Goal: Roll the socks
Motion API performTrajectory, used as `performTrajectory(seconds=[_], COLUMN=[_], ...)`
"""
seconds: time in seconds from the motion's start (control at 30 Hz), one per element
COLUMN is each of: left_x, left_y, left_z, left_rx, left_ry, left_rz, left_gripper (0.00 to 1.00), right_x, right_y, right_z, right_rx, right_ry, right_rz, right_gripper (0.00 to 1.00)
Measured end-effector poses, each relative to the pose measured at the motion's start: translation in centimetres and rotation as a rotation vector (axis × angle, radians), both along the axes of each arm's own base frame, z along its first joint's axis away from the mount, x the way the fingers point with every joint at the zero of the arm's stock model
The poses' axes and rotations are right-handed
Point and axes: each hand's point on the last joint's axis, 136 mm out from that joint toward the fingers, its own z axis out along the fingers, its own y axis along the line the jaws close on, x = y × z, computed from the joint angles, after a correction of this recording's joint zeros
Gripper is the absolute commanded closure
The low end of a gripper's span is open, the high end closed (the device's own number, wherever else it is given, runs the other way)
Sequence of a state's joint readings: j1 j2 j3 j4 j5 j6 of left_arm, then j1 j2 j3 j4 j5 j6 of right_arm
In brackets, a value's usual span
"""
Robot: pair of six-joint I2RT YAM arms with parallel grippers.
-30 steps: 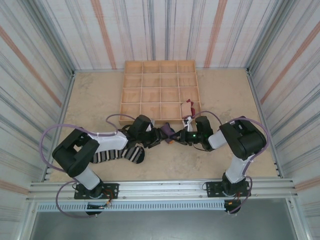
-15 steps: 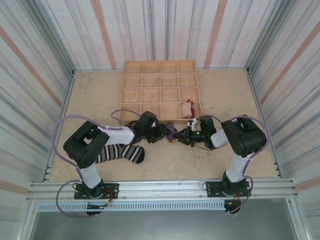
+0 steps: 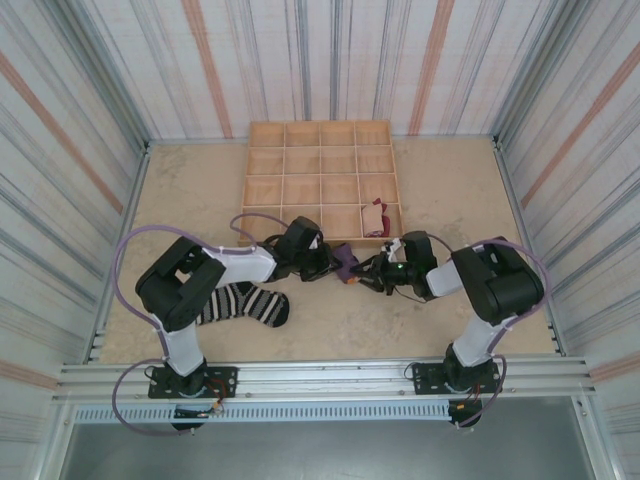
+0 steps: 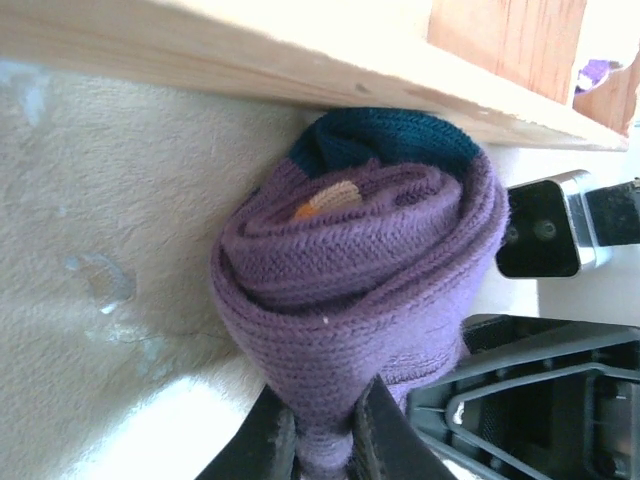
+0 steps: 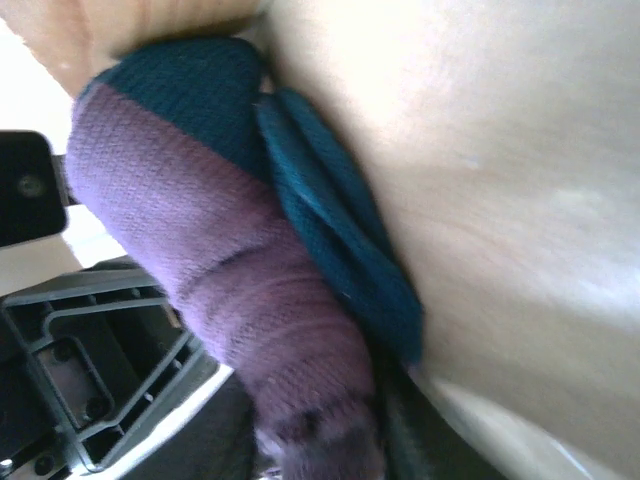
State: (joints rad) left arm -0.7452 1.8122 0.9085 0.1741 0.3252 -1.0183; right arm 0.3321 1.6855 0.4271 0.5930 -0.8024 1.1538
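The purple sock [image 3: 346, 261] lies rolled up against the front wall of the wooden tray [image 3: 243, 200], its teal end on top. In the left wrist view the purple sock [image 4: 360, 270] is a tight roll, and my left gripper [image 4: 325, 430] is shut on its lower fold. My right gripper [image 5: 330, 440] has the other end of the purple sock [image 5: 200, 230] between its fingers; blur hides how its jaws stand. The black-and-white striped sock [image 3: 245, 305] lies flat by the left arm. The tan sock with red ends [image 3: 375, 217] sits in a front-right tray compartment.
The tray's front wall [image 4: 250, 60] runs just above the roll. The two grippers [image 3: 325, 265] [image 3: 368, 272] face each other closely, with the left arm's black frame [image 5: 90, 370] beside the right fingers. Striped walls enclose the table.
My left gripper has moved right to the roll and shut on its fold. The roll and my right gripper have shifted slightly right, along the tray wall.
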Motion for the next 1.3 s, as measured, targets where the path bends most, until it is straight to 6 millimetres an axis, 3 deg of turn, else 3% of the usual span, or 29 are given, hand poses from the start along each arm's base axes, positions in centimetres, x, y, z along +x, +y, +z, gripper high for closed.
performTrajectory(seconds=[0.27, 0.47, 0.8, 1.0, 1.1, 1.23, 1.3], left_x=[-0.4, -1.3, -2.3, -2.3, -2.3, -2.2, -2.1], left_y=[0.6, 0.2, -0.3, -0.1, 0.0, 0.0, 0.2], left_z=[-0.1, 0.0, -0.2, -0.5, -0.6, -0.6, -0.5], left_rx=[0.011, 0.022, 0.012, 0.010, 0.014, 0.019, 0.030], left_ry=[-0.015, -0.029, -0.029, -0.023, -0.022, -0.024, -0.033], left_rz=[-0.105, -0.252, -0.407, -0.418, -0.419, -0.415, -0.406], left_gripper=[0.96, 0.96, 0.96, 0.95, 0.92, 0.78, 0.65], right_x=[0.5, 0.9, -0.4, -0.3, -0.2, -0.1, 0.0], right_y=[-1.5, -0.8, 0.9, 1.7, 1.9, 2.3, 2.4], right_z=[3.0, 4.3, 0.7, 0.3, 0.0, 0.2, 0.4], right_rx=[-0.199, -0.342, -0.489, -0.499, -0.498, -0.477, -0.471], right_ry=[-0.105, -0.226, -0.264, -0.296, -0.301, -0.320, -0.329], right_rz=[0.052, 0.194, 0.377, 0.403, 0.400, 0.392, 0.388], right_gripper=[0.31, 0.27, 0.29, 0.49, 0.66, 1.00, 1.00])
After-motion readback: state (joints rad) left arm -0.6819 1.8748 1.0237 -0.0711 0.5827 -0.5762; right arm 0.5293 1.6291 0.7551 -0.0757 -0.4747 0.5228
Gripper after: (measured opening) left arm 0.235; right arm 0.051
